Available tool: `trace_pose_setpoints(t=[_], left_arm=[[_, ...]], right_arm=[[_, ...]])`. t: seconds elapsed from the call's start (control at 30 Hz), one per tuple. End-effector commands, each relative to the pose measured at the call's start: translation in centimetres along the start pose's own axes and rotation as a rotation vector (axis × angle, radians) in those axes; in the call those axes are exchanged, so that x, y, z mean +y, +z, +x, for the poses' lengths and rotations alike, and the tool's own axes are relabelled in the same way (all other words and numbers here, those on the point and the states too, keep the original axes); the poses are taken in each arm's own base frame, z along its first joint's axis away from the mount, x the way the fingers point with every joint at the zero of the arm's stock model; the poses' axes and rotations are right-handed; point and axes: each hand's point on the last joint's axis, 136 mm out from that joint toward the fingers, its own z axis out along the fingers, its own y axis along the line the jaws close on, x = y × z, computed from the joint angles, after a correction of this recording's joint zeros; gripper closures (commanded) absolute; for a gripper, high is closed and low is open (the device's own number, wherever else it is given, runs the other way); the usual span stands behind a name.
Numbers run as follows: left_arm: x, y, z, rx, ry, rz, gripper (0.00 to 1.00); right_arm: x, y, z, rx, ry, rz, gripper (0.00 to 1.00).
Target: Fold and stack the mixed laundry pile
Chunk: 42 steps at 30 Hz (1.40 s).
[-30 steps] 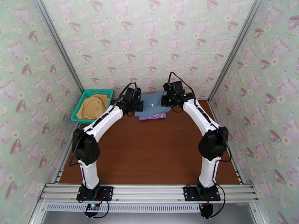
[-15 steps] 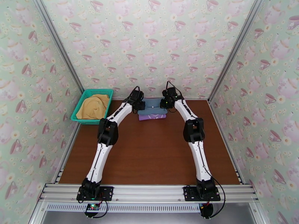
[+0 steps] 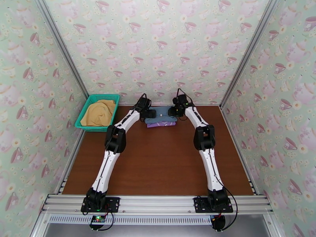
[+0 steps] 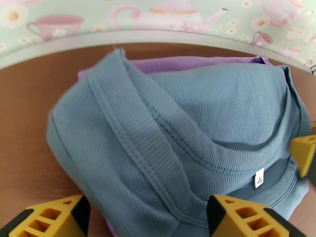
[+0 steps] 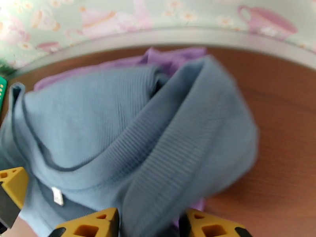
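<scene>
Both agape, left pincer (image 4: 148, 216) and right pincer (image 5: 150, 223) — grey-blue shirt (image 4: 189, 127) stacked on lilac shirt (image 4: 189, 64); mustard garment (image 3: 98, 112) next, I'd guess.

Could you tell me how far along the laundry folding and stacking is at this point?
Done: the grey-blue shirt lies folded on the lilac shirt by the far wall. In hand: nothing; the left fingers and right fingers stand open over that stack. Remaining: the mustard-yellow garment lies crumpled in the teal basket.
</scene>
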Motion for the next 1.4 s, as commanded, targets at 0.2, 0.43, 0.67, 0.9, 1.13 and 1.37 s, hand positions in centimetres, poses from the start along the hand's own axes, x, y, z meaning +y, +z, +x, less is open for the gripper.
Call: trace_pose_setpoints(t=[0.2,0.43,0.67,0.9,1.13,1.37], left_arm=[[-0.6,-20.7,-12.0,-0.349,0.159,-0.076,0.00],[13.4,-24.2,-7.7,-0.197,-0.006,-0.347,0.00],[26.1,-21.7,-4.3,-0.087,-0.133,-0.503,0.00],[30.9,-15.5,-3.1,-0.008,-0.129,-0.575,0.00],[33.8,-10.1,-0.2,0.084,-0.202,-0.588,0.00],[34.2,-7.4,2.1,0.128,-0.262,-0.515,0.30]], right_arm=[[6.1,-22.7,-4.3,-0.280,-0.118,-0.027,0.45],[9.0,-26.4,5.5,-0.207,-0.140,-0.202,0.39],[10.6,-24.9,14.4,-0.109,-0.196,-0.211,0.38],[10.6,-20.9,20.0,0.002,-0.168,-0.207,0.37],[10.5,-18.0,21.7,0.074,-0.151,-0.189,0.37],[11.7,-17.9,21.0,0.084,-0.173,-0.184,0.38]])
